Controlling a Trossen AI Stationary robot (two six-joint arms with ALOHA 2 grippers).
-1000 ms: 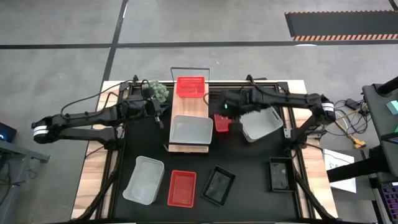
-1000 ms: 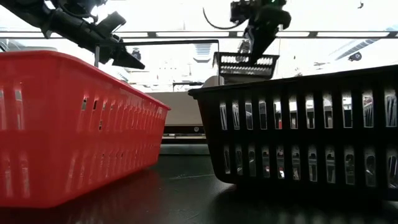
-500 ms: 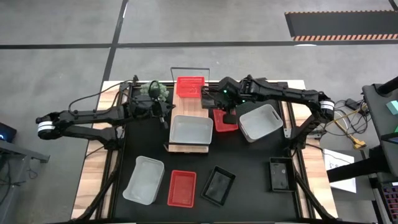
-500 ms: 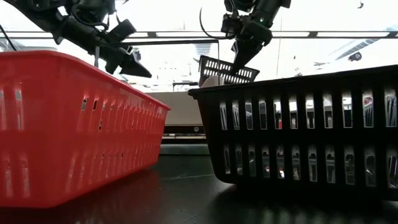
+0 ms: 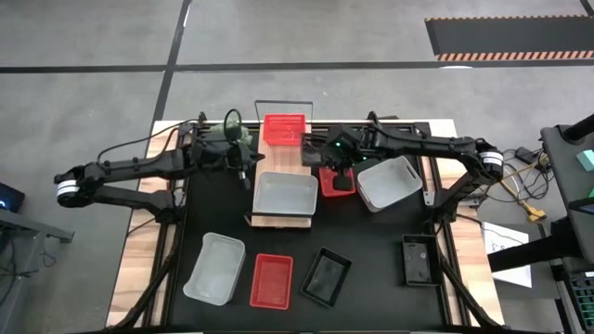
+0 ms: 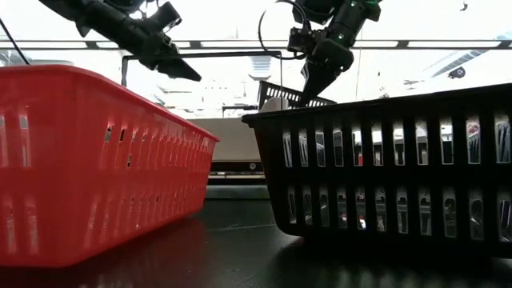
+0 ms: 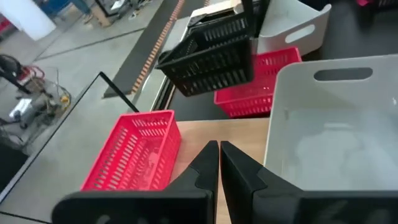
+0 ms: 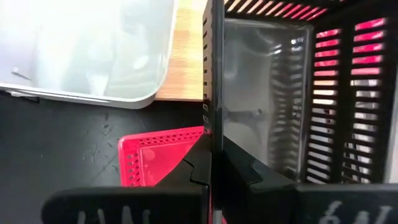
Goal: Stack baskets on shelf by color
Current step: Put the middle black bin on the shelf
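Right jaws: the right gripper [image 8: 211,163] is clenched on the thin wall of a black basket [image 7: 211,53], which is held in the air, tilted, above a red basket [image 5: 331,182] just beside the shelf.
Left jaws: the left gripper [image 7: 219,163] is clenched on nothing and hangs over the shelf's bare wood.
Handling: the black basket is judged light, stiff and slotted; a rim pinch lets it swing, so a mid-wall hold is judged steadier.
Shelf: on the shelf [image 5: 270,165] a red bin [image 5: 283,129] is seen at the far end and a white bin [image 5: 285,194] at the near end.
Worktop: on the black worktop [image 5: 371,250] another white bin [image 5: 390,182] lies beside the shelf; nearer the front are a white [image 5: 215,267], a red [image 5: 273,279] and two black baskets [image 5: 326,276] [image 5: 419,261].
Plant: a green plant [image 5: 237,135] sits near the left arm.
Room: a grey floor with dark lines is seen beyond.
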